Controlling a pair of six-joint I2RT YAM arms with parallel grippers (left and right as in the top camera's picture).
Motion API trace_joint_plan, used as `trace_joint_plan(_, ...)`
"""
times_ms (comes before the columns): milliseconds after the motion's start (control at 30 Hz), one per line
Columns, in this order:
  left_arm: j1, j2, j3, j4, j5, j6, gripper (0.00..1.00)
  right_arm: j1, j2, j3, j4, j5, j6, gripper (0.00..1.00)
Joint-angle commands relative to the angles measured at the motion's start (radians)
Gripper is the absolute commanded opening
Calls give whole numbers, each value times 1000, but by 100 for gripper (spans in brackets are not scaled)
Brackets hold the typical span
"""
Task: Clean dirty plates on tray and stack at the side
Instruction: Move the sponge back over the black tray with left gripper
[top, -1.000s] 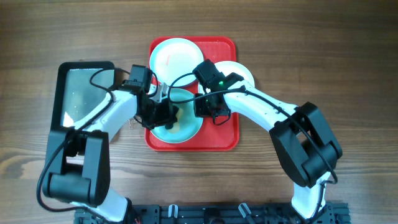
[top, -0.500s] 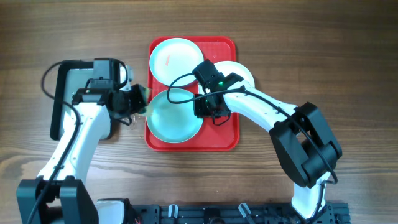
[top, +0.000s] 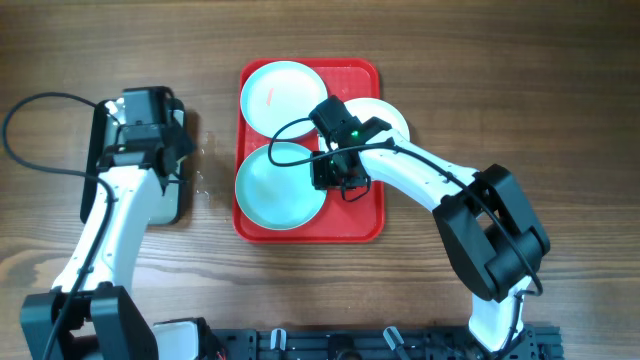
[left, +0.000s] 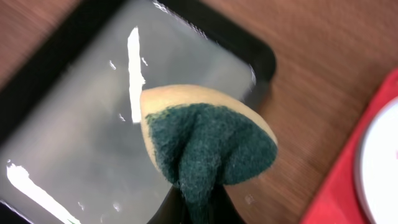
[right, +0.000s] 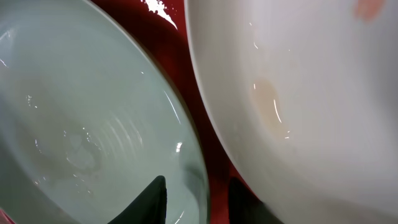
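Observation:
The red tray (top: 362, 226) holds two turquoise plates, one near (top: 272, 192) and one far (top: 280, 92) with a small reddish smear. A white plate (top: 388, 113) rests partly over the tray's right rim. My right gripper (top: 328, 172) is open at the near plate's right rim. In the right wrist view its fingers (right: 158, 194) stand on either side of that rim (right: 198, 163) with gaps showing. The white plate (right: 298, 93) lies beside them and carries pale orange smears. My left gripper (left: 202, 213) is shut on a green and yellow sponge (left: 211, 137), held over the black pan (left: 68, 143).
The black-rimmed metal pan (top: 96, 170) with a wet bottom sits left of the tray on the wooden table (top: 500, 90). A few water drops lie on the wood (top: 205, 185) between the pan and the tray. The left arm's cable (top: 40, 105) loops out to the far left.
My left arm has carried the sponge off the near turquoise plate and leftward over the pan. The right jaws have opened at that plate's rim; the right arm stayed put.

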Motion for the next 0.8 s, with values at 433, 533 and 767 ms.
trace_joint_plan(433,58,198,14,149,35,417,4,6,11,-2,17,-8,-9,33)
trace_joint_plan(533,58,198,14,161,33,423,4,6,11,-2,18,-8,-10,33)
trace_joint_plan(767,58,202,7,160,33,520,4,6,11,-2,19,-8,-10,33)
